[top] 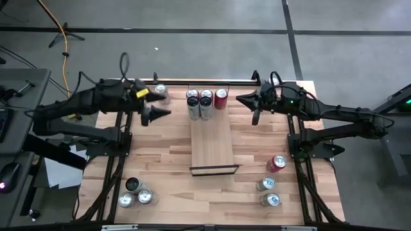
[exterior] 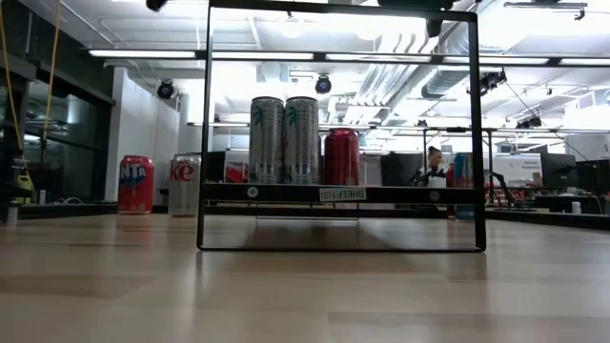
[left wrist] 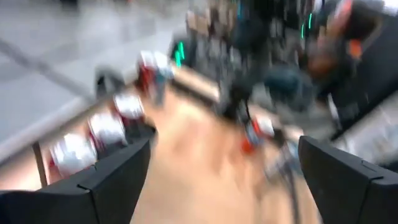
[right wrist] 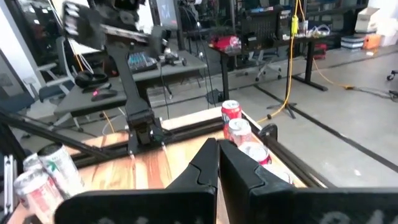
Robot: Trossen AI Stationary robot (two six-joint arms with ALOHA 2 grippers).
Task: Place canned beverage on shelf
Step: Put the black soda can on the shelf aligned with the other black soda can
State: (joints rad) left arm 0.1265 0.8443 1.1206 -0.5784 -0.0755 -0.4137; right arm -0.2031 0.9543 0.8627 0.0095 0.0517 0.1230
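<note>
Left end effector (top: pixel 157 102) hangs wide open and empty beside the shelf's (top: pixel 212 144) far end, where five cans (top: pixel 205 102) stand. A silver can (top: pixel 160 90) stands just beyond its fingers, nearer this arm. Right end effector (top: pixel 247 102), pinched shut and empty, waits across the shelf above the surface (top: pixel 160 167).

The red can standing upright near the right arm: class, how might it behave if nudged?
The red can stands upright on the table, so it would probably slide or tip. Its smooth metal looks slippery. Whether it is full or empty cannot be told.
</note>
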